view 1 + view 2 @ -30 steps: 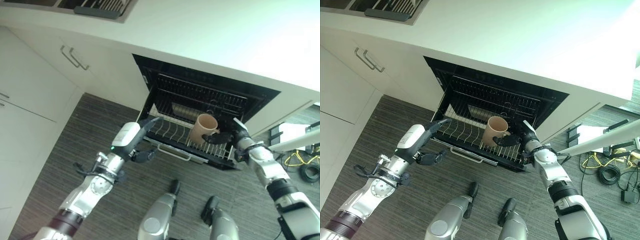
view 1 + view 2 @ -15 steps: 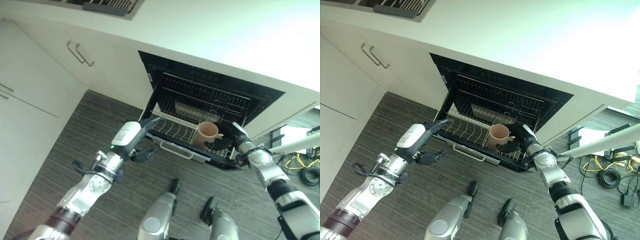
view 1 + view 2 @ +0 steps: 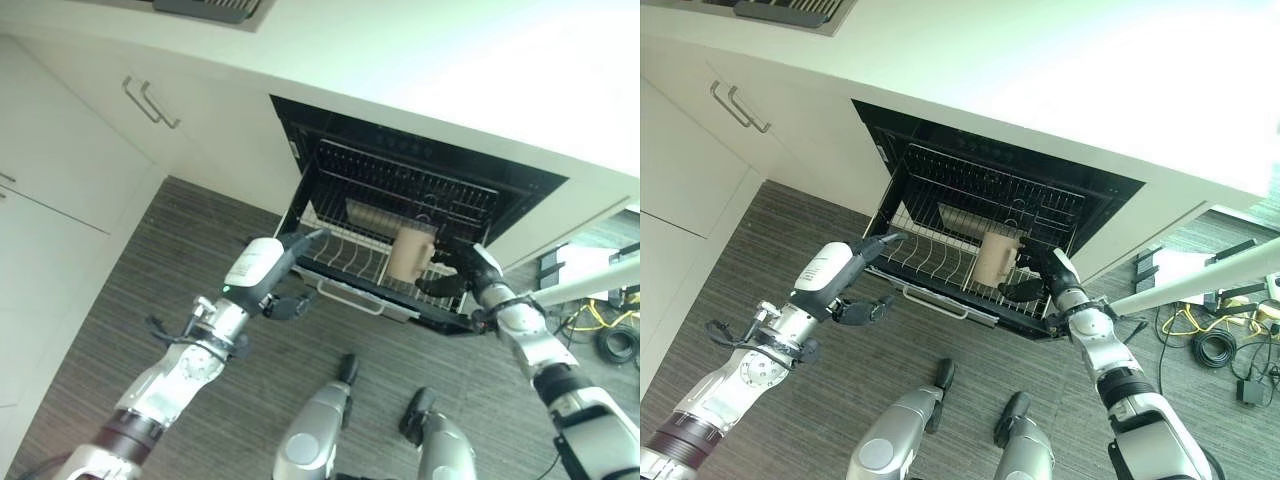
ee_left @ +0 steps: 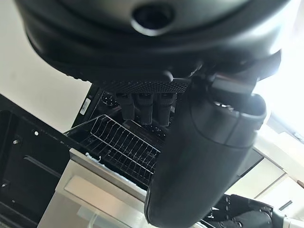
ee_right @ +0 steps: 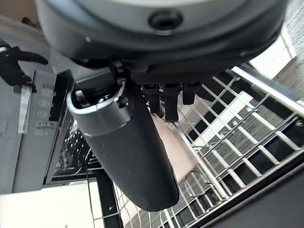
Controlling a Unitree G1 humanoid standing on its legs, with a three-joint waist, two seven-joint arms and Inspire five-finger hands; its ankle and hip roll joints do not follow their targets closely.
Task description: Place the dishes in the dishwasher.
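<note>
The dishwasher (image 3: 420, 215) stands open under a pale countertop (image 3: 450, 70), its dark inside showing an upper rack (image 3: 420, 190) and a lower rack (image 3: 345, 262) drawn out toward the robot. The lower rack's wire tines stand in rows, and a pale handle bar (image 3: 350, 298) runs along its front edge. To the left of the dishwasher are white cabinet doors with metal pull handles (image 3: 150, 102), and the floor (image 3: 150, 260) is dark striped planking. At the far right, yellow and black cords (image 3: 605, 325) lie on the floor beside a white board (image 3: 580, 268).

The tan mug (image 3: 408, 253) sits at the right part of the lower rack, tilted, its side turned to the camera and its handle pointing right, toward the right hand (image 3: 455, 275). The rack's wires rise around its lower end.

The right hand reaches in from the right, just beside the mug, with its dark fingers curled at the mug's handle side; they are opening, letting go of the mug. In the right wrist view the tan side of the mug (image 5: 178, 149) shows past the fingers, over the rack wires.

The left hand (image 3: 275, 285) hovers in front of the rack's left corner, apart from it, its dark fingers stretched toward the rack and loosely bent, holding nothing.
</note>
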